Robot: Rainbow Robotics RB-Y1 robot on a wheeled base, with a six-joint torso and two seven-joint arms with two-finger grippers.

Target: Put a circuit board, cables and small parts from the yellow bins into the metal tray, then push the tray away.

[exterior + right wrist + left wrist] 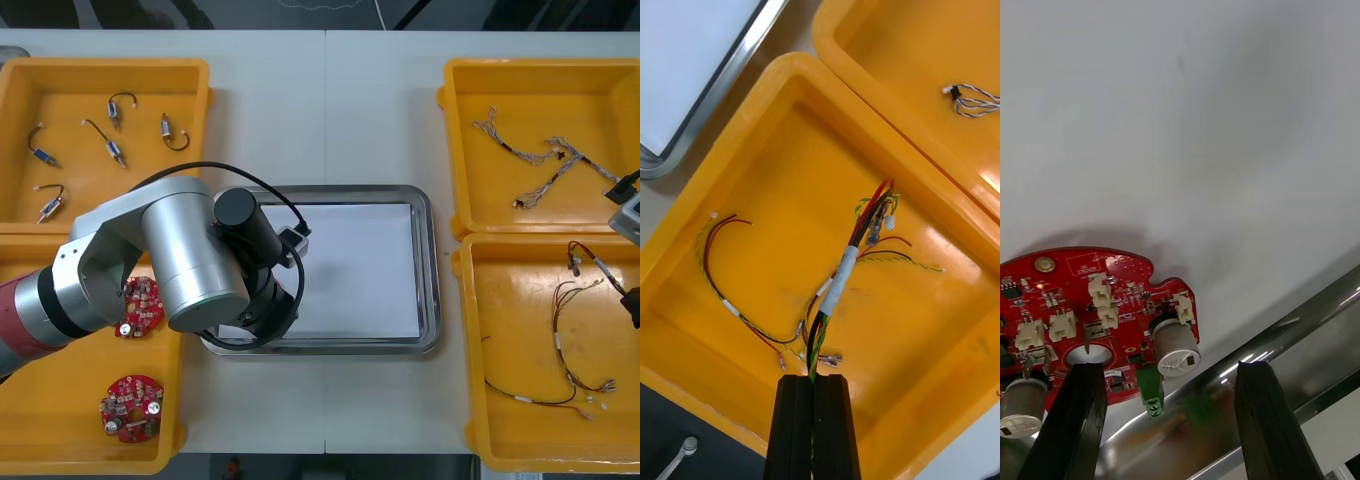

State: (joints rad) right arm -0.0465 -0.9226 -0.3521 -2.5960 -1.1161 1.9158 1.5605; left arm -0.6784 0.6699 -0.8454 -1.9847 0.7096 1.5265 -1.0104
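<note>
From above, the left arm [190, 262] reaches in from the left side of the metal tray [428, 270], elbow bent. Its thick grey body covers the tray's near left corner and whatever lies under it. The left wrist view looks into that corner. The left jaws stand wide apart just inside the tray's shiny rim [1292, 337], and a round red circuit board [1097, 300] lies flat on the tray's white floor. One black finger [1075, 420] crosses the board's edge, but the view does not settle whether it touches. Two more red boards [138, 303] sit in the yellow bin [60, 440] left of the tray, on the near side. Small metal parts [112, 150] with short black cables lie in the bin beyond it. Right of the tray, the right arm [628, 212] is cut off by the edge of the front view. The right wrist view shows the right jaws closed narrowly on a taped bundle of red and yellow cables [842, 274], held above the near right bin [790, 187]. A second red and yellow cable [730, 300] lies loose on that bin's floor. Twisted blue and white cables [545, 165] rest in the far right bin, and bare counter [330, 110] stretches beyond the tray.
</note>
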